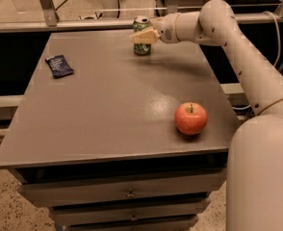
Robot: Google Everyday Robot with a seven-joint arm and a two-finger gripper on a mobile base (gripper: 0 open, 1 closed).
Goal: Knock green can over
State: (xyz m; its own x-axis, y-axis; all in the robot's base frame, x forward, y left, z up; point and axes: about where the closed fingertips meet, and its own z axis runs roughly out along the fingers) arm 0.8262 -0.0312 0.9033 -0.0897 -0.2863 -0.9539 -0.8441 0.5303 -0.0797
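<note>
The green can (142,27) stands upright near the far edge of the grey table (108,109), right of centre. It is mottled green with a silver top. My gripper (142,36) reaches in from the right on the white arm (218,23). Its tan tip lies across the front of the can's middle and covers part of it. The tip looks to be touching the can or just in front of it.
A red apple (191,118) sits on the table near the front right. A small dark blue packet (59,65) lies at the far left. The robot's white body (262,172) fills the lower right. A metal rail (98,23) runs behind the table.
</note>
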